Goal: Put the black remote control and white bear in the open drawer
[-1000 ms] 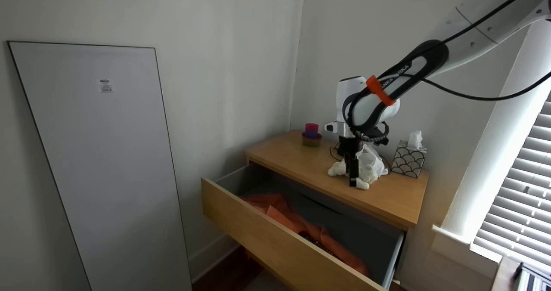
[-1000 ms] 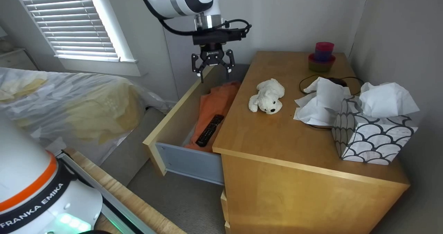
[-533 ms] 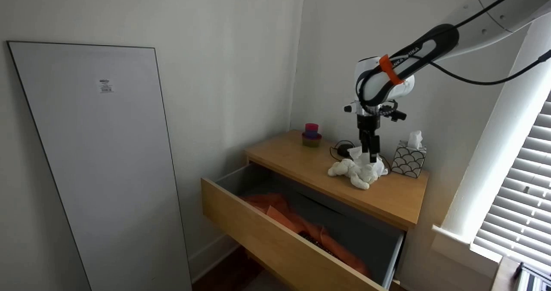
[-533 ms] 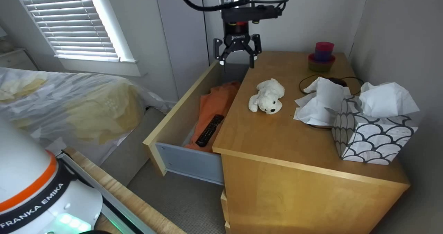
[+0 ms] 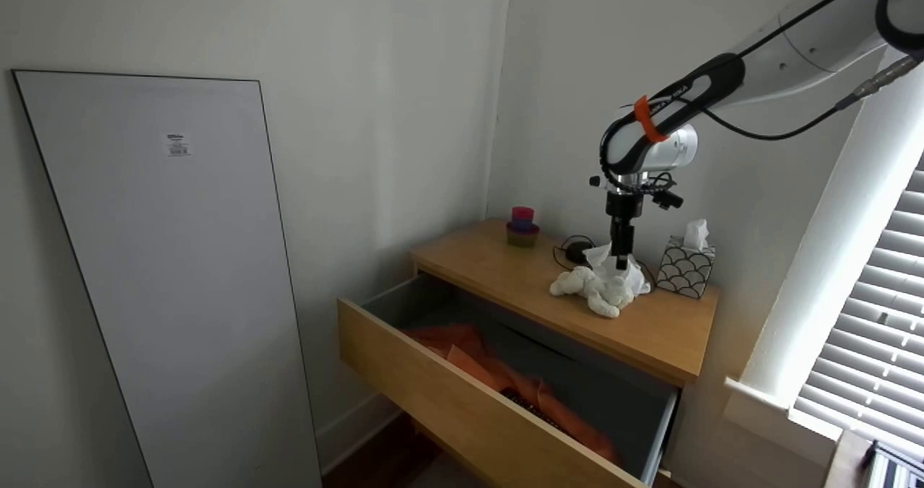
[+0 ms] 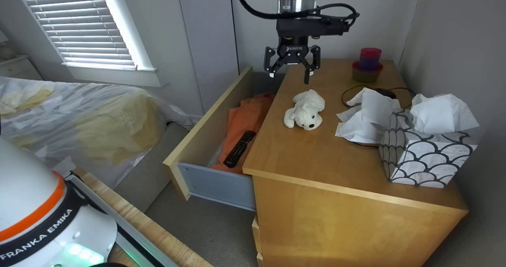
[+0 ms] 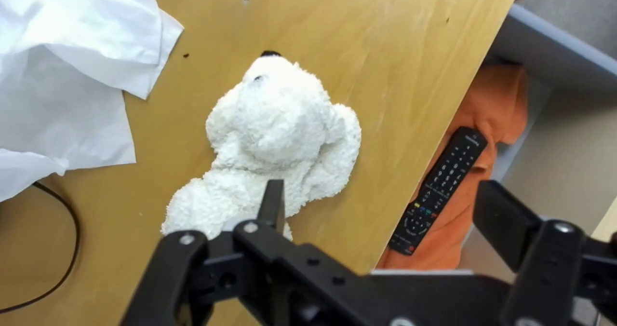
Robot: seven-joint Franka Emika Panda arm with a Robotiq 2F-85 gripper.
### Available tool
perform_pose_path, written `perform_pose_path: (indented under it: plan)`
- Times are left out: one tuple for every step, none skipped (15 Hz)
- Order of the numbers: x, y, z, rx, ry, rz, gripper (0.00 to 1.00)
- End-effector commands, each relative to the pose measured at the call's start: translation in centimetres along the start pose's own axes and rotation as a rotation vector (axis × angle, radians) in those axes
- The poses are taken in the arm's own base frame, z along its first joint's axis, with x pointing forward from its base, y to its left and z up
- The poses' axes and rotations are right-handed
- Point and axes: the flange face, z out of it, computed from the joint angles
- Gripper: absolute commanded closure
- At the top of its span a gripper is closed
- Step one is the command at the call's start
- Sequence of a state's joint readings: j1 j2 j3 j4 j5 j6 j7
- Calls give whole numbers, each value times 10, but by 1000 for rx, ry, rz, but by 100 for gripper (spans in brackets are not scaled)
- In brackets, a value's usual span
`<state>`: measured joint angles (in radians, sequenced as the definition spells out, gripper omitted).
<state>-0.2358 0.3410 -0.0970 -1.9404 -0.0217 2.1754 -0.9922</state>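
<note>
The white bear lies on the dresser top near the drawer-side edge; it also shows in the wrist view and in an exterior view. The black remote control lies on orange cloth inside the open drawer; the wrist view shows the remote too. My gripper is open and empty, above and apart from the bear. In the wrist view the gripper has one finger in front of the bear's body and the other over the drawer.
Crumpled white tissue lies beside the bear, with a patterned tissue box behind it. A black cable runs on the dresser top. Stacked cups in a bowl stand near the wall. Orange cloth lies in the drawer.
My gripper has risen and moved from above the open drawer across to over the dresser's edge near the bear. It stays open. The bear and the remote have not moved.
</note>
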Motion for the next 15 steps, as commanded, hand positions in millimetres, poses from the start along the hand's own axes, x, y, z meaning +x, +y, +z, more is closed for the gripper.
perform_pose_path:
  plan:
    - [17, 16, 26, 2, 86, 106, 0]
    - [21, 21, 33, -13, 106, 128, 0]
    - [23, 25, 37, -33, 120, 151, 0]
    - [25, 31, 43, -51, 125, 171, 0]
    - [26, 35, 48, -58, 128, 191, 0]
    - [27, 38, 52, -67, 134, 210, 0]
    - [27, 42, 56, -64, 132, 230, 0]
    - [28, 45, 61, -66, 133, 247, 0]
    - [28, 47, 64, -65, 133, 265, 0]
    - [28, 50, 68, -57, 132, 277, 0]
    - [28, 54, 71, -58, 132, 290, 0]
    - [28, 57, 73, -62, 137, 299, 0]
    - [27, 59, 76, -60, 138, 310, 0]
    - [27, 62, 78, -54, 136, 318, 0]
    - [28, 65, 82, -50, 136, 325, 0]
